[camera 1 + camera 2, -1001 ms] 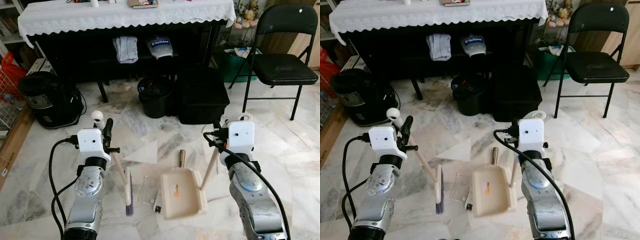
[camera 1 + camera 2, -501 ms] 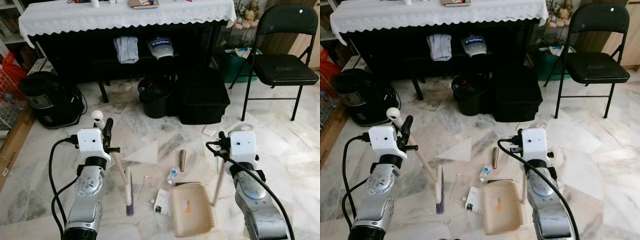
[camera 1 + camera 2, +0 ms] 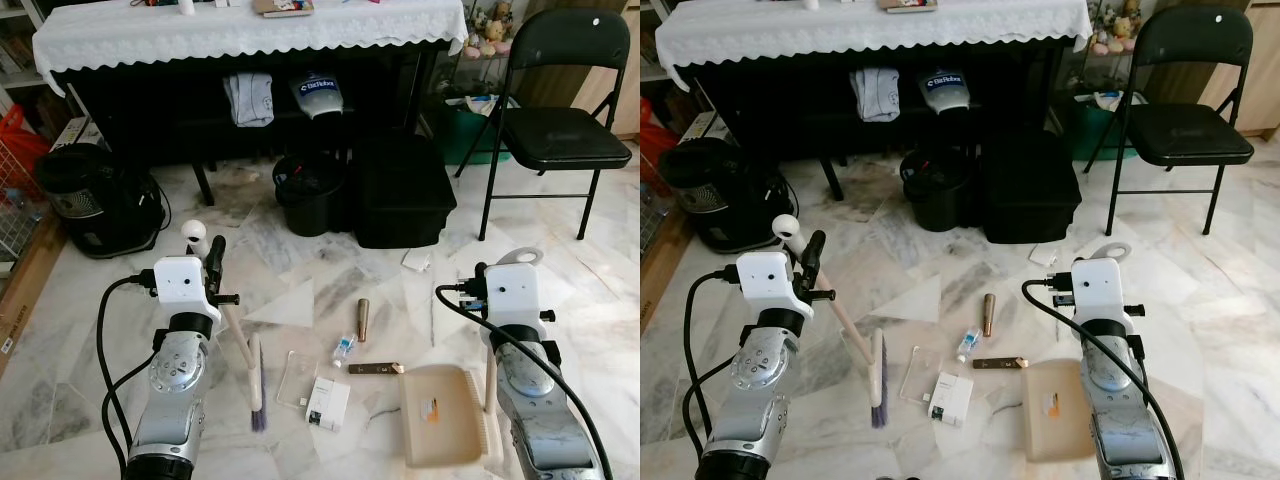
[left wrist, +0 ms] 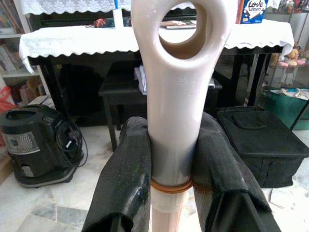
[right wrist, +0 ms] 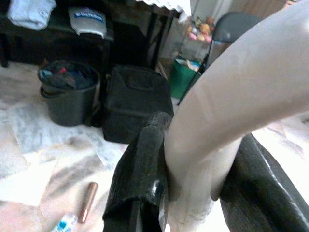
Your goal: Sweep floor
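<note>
On a marble floor [image 3: 1200,290], the left gripper [image 3: 810,262] has its fingers [image 3: 816,250] closed on the cream handle of a brush [image 3: 876,385] whose purple bristles rest on the floor below them. The right gripper [image 3: 1110,262] grips the handle of a beige dustpan [image 3: 1055,420] lying flat below its fingers. Between the two tools lie litter: a clear wrapper [image 3: 917,370], a white box [image 3: 951,398], a small tube [image 3: 969,344], a bronze cylinder [image 3: 990,313] and a dark stick [image 3: 998,363]. Beyond stand a black bin [image 3: 937,187] and a folding chair [image 3: 1180,120].
</note>
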`<state>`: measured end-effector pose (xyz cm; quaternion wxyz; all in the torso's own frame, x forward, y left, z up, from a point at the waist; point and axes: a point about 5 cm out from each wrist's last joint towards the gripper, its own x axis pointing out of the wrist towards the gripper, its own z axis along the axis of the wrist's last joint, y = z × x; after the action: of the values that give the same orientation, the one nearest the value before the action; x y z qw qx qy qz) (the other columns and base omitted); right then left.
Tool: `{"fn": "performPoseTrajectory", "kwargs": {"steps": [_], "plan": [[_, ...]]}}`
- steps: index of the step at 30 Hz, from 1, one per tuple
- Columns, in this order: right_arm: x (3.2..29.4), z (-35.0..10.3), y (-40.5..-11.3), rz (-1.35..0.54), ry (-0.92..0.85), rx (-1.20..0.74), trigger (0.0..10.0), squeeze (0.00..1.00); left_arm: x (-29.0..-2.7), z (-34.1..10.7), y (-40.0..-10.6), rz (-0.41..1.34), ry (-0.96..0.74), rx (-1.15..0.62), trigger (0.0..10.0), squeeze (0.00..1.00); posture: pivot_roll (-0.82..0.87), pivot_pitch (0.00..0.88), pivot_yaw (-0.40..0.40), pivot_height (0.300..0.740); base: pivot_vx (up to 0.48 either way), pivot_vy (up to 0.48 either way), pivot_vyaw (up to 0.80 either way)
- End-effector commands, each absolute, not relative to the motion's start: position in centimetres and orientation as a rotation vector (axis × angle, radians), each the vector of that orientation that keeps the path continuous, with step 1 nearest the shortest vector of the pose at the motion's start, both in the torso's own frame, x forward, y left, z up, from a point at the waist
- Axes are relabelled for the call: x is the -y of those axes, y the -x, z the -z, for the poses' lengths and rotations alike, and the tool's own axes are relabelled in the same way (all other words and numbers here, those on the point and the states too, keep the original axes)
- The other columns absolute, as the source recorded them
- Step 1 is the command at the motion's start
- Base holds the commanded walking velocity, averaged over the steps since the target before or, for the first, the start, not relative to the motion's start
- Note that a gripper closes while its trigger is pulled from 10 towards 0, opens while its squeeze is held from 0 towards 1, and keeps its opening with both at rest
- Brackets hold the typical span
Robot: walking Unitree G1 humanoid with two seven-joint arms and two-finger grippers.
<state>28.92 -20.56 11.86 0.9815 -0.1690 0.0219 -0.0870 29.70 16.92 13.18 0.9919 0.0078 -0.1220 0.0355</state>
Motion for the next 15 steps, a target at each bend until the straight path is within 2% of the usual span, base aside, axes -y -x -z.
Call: {"fn": "performPoseTrajectory", "kwargs": {"steps": [1,15], "plan": [[20.6,-12.3,-29.2,0.165,0.339,0.006,10.0,0.0,-17.1,-13.9,-29.9,-0.078,-0.024,0.286,10.0,0.0,0.04,0.122,0.037,0.74,0.0,0.0,0.0],[18.5,-11.1,-30.1,0.101,0.263,0.007,10.0,0.0,-17.1,-14.0,-29.9,-0.076,-0.028,0.288,10.0,0.0,0.05,0.126,0.042,0.74,0.0,0.0,0.0]]}}
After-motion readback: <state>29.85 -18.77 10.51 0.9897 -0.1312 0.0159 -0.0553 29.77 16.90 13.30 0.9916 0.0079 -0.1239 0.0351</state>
